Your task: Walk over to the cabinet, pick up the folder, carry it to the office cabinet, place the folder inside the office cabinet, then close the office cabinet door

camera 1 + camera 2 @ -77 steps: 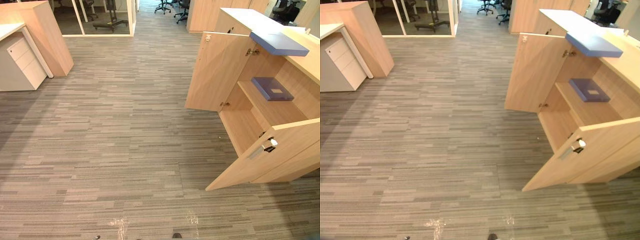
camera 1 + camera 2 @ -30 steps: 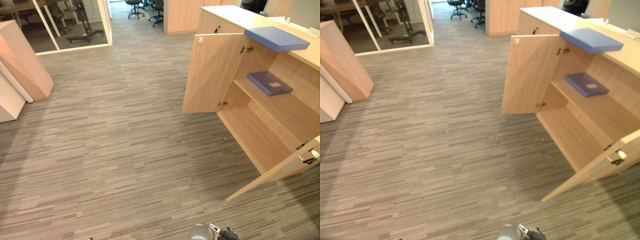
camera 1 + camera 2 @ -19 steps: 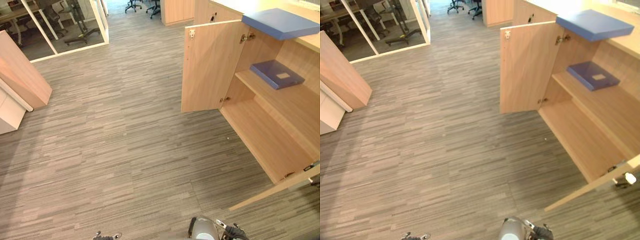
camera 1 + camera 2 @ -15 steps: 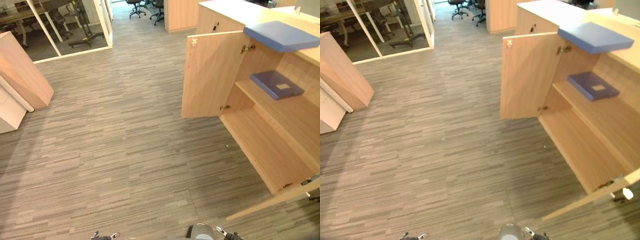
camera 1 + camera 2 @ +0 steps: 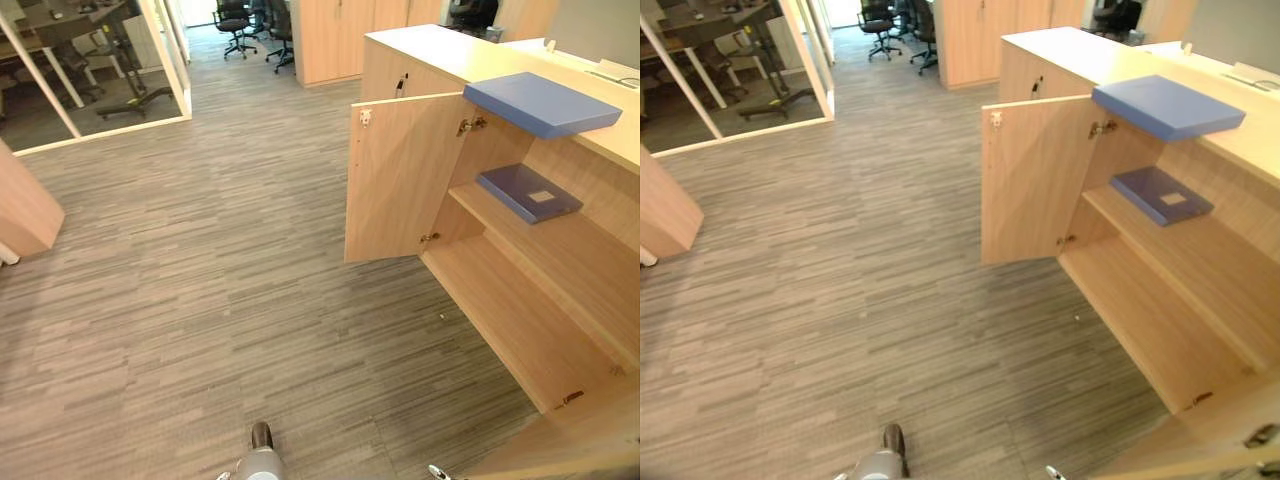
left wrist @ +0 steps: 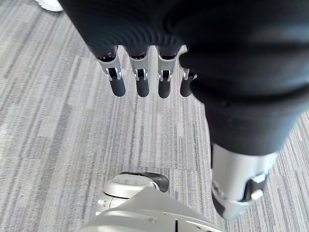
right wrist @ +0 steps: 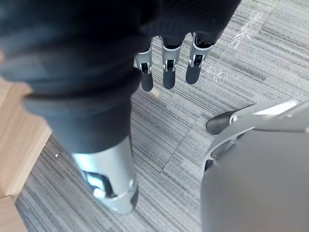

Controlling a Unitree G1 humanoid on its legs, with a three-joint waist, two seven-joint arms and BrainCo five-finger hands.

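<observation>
Item: we now stand nearer, open cabinet point(image 5: 510, 320) at three o'clock, blue folder point(image 5: 540, 103) untaken on its tabletop point(image 5: 450, 50) at two o'clock; left hand point(image 6: 141, 82) and right hand point(image 7: 168, 75) hang straight-fingered, empty.

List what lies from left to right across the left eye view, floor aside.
Wooden panel → glass partition's corner post → office chairs → open cabinet door → dark blue folder on the shelf.

Grey striped carpet point(image 5: 200, 280), glass partition point(image 5: 100, 60), office chairs point(image 5: 237, 18) far back.
</observation>
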